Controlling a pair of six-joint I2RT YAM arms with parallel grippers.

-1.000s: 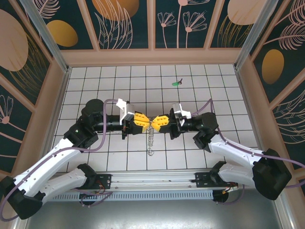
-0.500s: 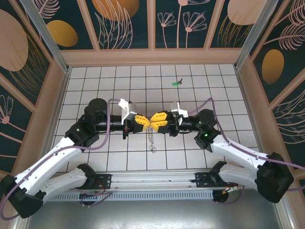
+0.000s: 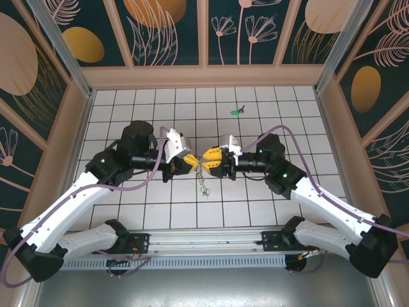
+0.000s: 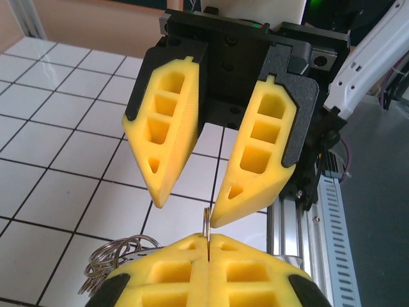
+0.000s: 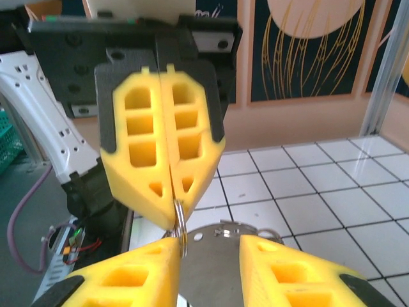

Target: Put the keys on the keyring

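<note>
Right fingers (image 4: 167,128) parted since before, left fingers (image 5: 144,137) pinching keyring (image 3: 203,184) (dangling below)

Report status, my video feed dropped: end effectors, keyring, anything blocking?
Left end effector shut on keyring. Right end effector open, tips at the ring. Green key on far tiles, unheld. Nothing blocking.

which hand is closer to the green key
Right. The right hand sits on the near side of the green key, a little to its left. The left hand meets the right hand tip to tip from further left, so it is farther away.
</note>
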